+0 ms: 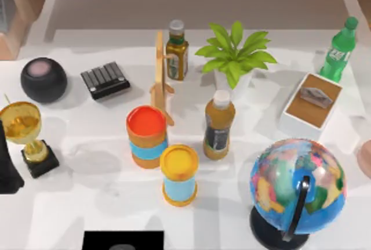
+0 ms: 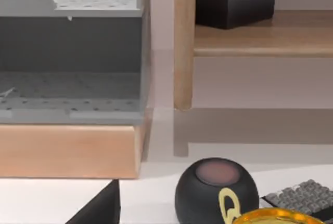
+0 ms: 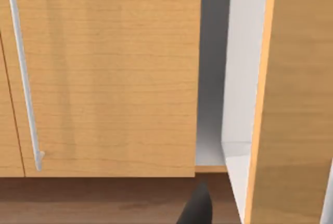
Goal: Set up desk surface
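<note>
Currently desk surface (image 1: pixel 87 203) crowded — globe (image 1: pixel 297 183) front right.

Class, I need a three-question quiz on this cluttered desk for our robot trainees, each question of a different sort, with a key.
1. True or false: the globe stands near the top view's right side of the desk surface.
2. Which lid colour does the cylinder tin nearest the wooden stand have? A red, B yellow, C green.
3. Fill in: the gold trophy stands in front of the black round ____.

Key
1. True.
2. A; the yellow-lidded tin stands nearer the front edge.
3. Speaker.
</note>
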